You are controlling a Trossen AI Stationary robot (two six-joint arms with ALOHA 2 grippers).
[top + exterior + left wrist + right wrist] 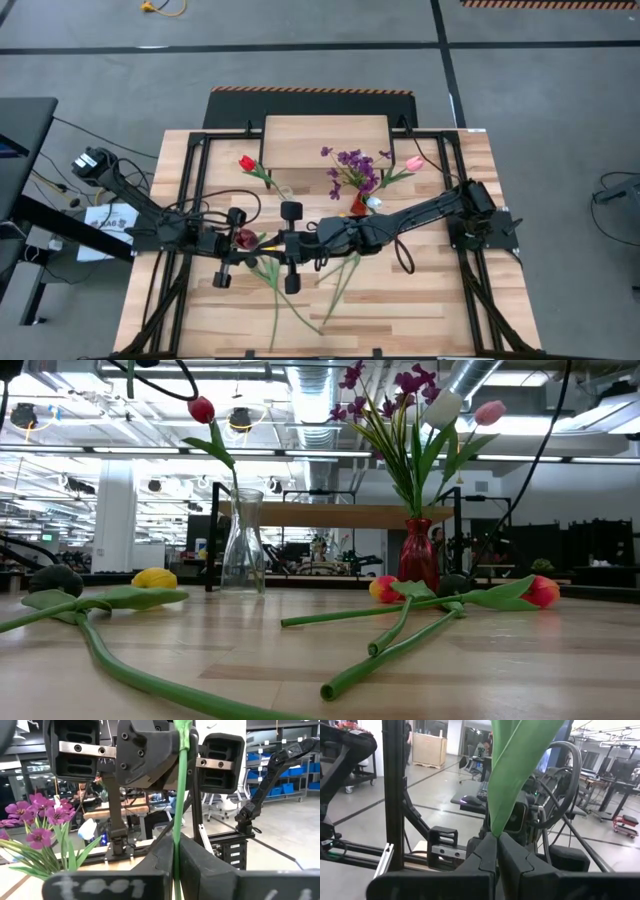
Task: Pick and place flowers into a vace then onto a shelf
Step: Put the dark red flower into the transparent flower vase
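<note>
Both arms meet over the table's middle, their grippers facing each other. My left gripper (256, 243) (175, 865) is shut on a green flower stem, and my right gripper (274, 243) (496, 847) is shut on a green leaf, apparently of the same flower. A dark maroon head (245, 238) shows just beside them. A glass vase (243, 555) holds a red tulip (201, 408). A red vase (418, 552) holds a purple sprig (385, 385) with a white and a pink tulip. Both vases stand on the table in front of the shelf (325, 142). My left gripper pinches the thin green stem (176, 847) between its two fingers, which lie level and across it. The stem runs up past the fingers, in front of the other gripper. My right gripper pinches the base of a broad green leaf (495, 831) between its two fingers, coming in level. The leaf stands up above the fingers.
Several loose flowers lie flat on the table near its front: a yellow head (153, 578), a dark head (55, 578), an orange-red one (385, 589) and a red-orange one (541, 591), with long stems (276, 305) across the boards. Black frame rails run along both table sides.
</note>
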